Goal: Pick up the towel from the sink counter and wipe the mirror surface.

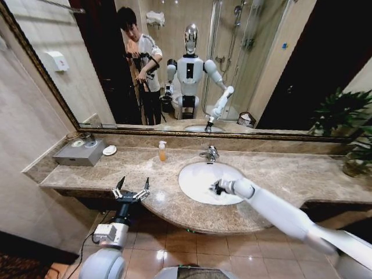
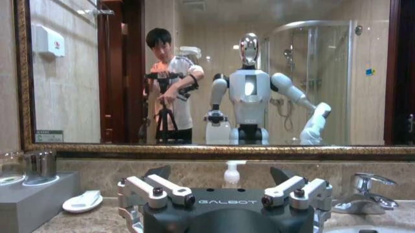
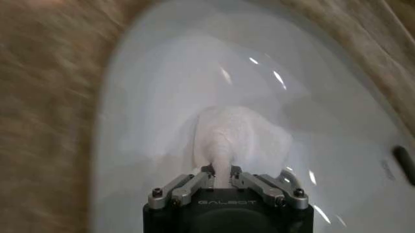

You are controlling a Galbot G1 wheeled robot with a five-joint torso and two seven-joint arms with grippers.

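Note:
The white towel (image 3: pixel 241 132) is bunched inside the oval basin (image 1: pixel 195 174) of the sink counter (image 1: pixel 87 175). My right gripper (image 3: pixel 220 171) is shut on a fold of it, and whether the rest lies on the basin or hangs just above it I cannot tell. In the head view that gripper (image 1: pixel 216 187) sits low over the basin's middle, the arm reaching in from the right. My left gripper (image 1: pixel 131 187) stands open over the counter's front edge, left of the basin, holding nothing. The large dark-framed mirror (image 1: pixel 174 64) fills the wall behind the counter, and the left gripper (image 2: pixel 220 173) faces it (image 2: pixel 91 77).
A chrome faucet (image 1: pixel 211 153) stands behind the basin, with a soap bottle (image 1: pixel 162 150) to its left. A grey tray box (image 1: pixel 78 152) and a soap dish (image 1: pixel 109 150) sit at the far left. A potted plant (image 1: pixel 351 139) occupies the right end.

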